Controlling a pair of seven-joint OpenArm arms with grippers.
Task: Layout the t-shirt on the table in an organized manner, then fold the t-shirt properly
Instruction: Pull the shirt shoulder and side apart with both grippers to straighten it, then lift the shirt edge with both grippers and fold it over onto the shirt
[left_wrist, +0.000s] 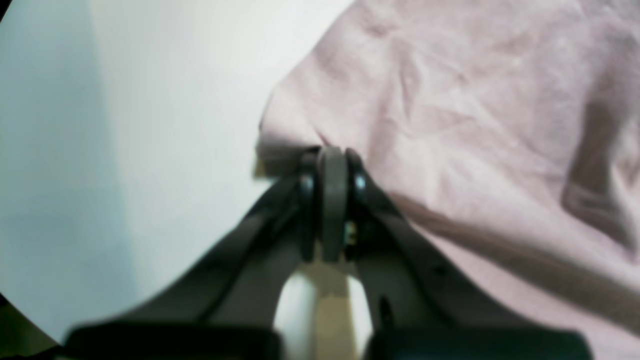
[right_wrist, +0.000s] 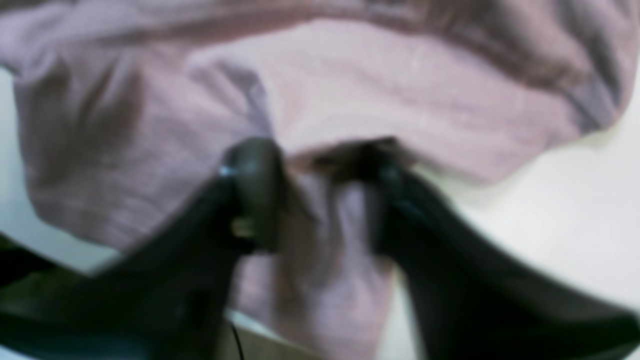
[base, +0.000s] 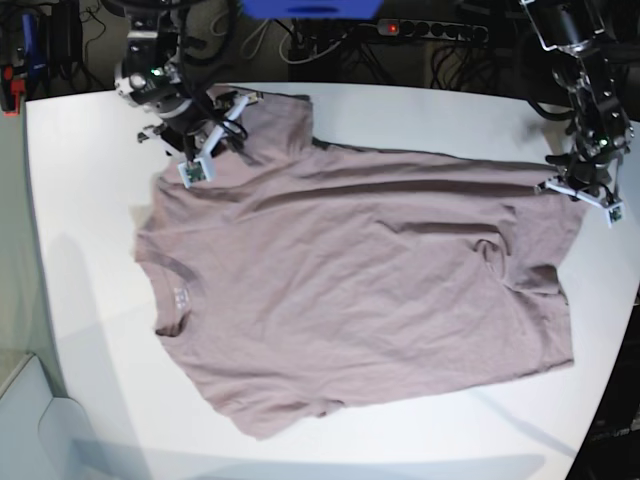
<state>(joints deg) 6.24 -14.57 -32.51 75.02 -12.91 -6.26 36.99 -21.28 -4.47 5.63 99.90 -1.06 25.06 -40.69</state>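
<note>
The dusty mauve cotton t-shirt (base: 350, 290) lies spread on the white matte table (base: 90, 180). The left gripper (left_wrist: 332, 165) pinches its hem; the right gripper's (right_wrist: 320, 165) jaws straddle sleeve fabric, parted.

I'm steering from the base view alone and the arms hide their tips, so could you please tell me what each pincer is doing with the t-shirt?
Observer: The left pincer is shut on the t-shirt at a corner of its edge.
Operator: Thank you. And the right one?
Observer: The right pincer has its fingers apart, with a bunch of fabric sitting between them.
Operator: Is that fabric lifted?
Observer: The right wrist view is too blurred to tell; bare table shows beside the cloth.
</note>
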